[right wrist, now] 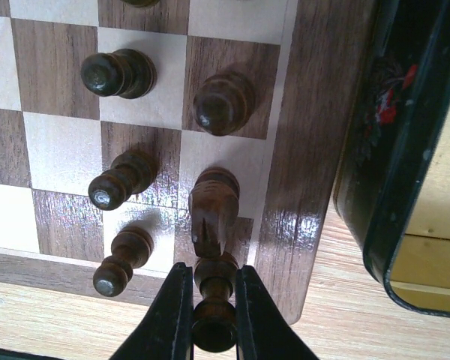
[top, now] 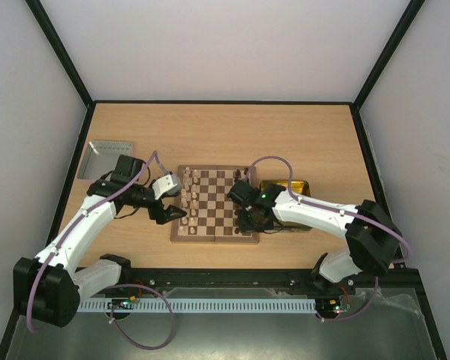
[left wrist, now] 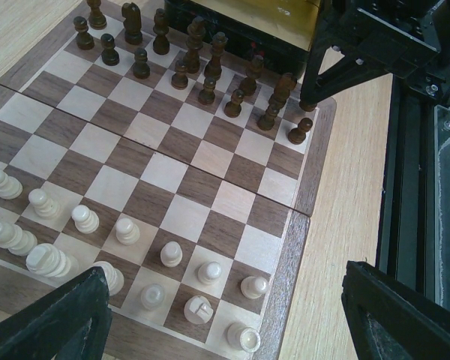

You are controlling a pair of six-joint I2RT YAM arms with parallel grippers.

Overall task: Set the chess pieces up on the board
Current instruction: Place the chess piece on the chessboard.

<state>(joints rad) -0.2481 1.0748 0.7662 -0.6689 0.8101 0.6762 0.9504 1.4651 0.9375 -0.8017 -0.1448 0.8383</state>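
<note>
Right fingers [right wrist: 172,315] are clenched on a dark piece [right wrist: 214,294], pinching its narrow stem just above the round base, at 6 o'clock in the right wrist view. The piece is over the board [right wrist: 286,187] at the corner of the dark side. A dark knight [right wrist: 214,204] is just beside it at 12 o'clock and a dark pawn [right wrist: 124,251] at 9 o'clock. Whether its base already touches the wood I cannot tell. From above, that corner lies at 4 o'clock on the board, and the yellow tray [top: 292,187] sits on the worktop [top: 225,127] just off the board's 3 o'clock edge. Left fingers [left wrist: 60,322] are released, spread wide with nothing between them, above the pale pieces [left wrist: 82,219] ranked along the board's 9 o'clock edge.

The piece looks like light, stiff turned wood with a glossy finish, so it is likely to be slippery and to roll if dropped. It is tall for its small foot and would probably topple at a nudge. The stem is the sensible place to hold it, where the waist keeps it from sliding through. With its neighbours this close, it is best set down straight and let go gently.
</note>
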